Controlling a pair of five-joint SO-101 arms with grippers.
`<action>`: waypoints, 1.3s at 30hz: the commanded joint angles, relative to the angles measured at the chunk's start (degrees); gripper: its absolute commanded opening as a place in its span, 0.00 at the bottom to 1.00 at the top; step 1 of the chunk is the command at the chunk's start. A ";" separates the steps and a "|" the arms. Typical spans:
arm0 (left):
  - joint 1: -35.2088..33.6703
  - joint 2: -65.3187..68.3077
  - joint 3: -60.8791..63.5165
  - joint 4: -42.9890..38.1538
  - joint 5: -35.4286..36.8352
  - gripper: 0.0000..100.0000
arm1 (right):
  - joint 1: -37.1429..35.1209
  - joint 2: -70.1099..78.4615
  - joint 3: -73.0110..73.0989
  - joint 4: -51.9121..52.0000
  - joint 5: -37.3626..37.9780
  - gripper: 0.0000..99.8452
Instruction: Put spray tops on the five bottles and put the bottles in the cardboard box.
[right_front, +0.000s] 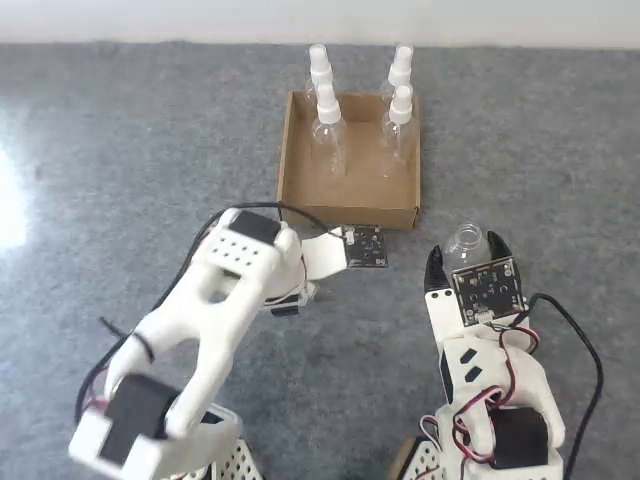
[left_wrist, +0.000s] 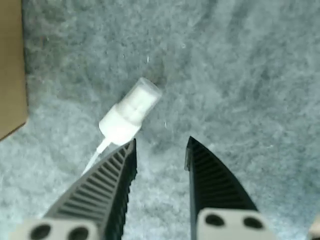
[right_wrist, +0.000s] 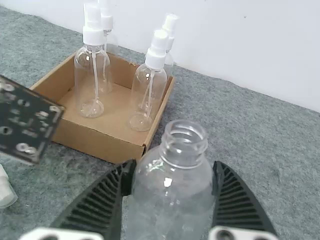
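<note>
My right pincer is pinching the open bottle around its clear body, one black finger on each side. The bottle stands upright, its long axis vertical and its threaded mouth pointing straight up, uncapped. From the high view I see it near the box's right front corner, on the arms' side of the front wall and apart from it.

My left pincer is spread, with bare grey bench between its fingers. The loose top lies on its side on the bench just beyond one fingertip, off the line between the two fingers. Its long axis runs at a slant to the fingers: the nozzle end points away from the pincer, and the thin dip tube points back toward it, running along the outside of that finger. I cannot tell whether the fingertip touches the top's collar. A brown edge of the box shows at the side of this view, well apart from the top.

Four capped bottles stand upright in the box in a two-by-two block, two toward the middle and two against the far wall, all with their tops on and nozzles up. Their dip tubes hang straight down inside the clear bodies. The box sits flat on the bench with its open side up.
</note>
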 joint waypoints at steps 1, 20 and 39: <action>0.18 3.87 -5.32 -2.90 -0.44 0.15 | 0.75 -0.57 -0.88 -1.27 -0.35 0.14; -0.26 15.12 -5.93 -10.29 -0.26 0.10 | 0.57 -0.57 -0.88 -1.10 -0.09 0.14; 0.18 13.45 -6.11 -2.02 3.60 0.04 | 0.75 -0.57 -0.88 -1.10 -0.35 0.14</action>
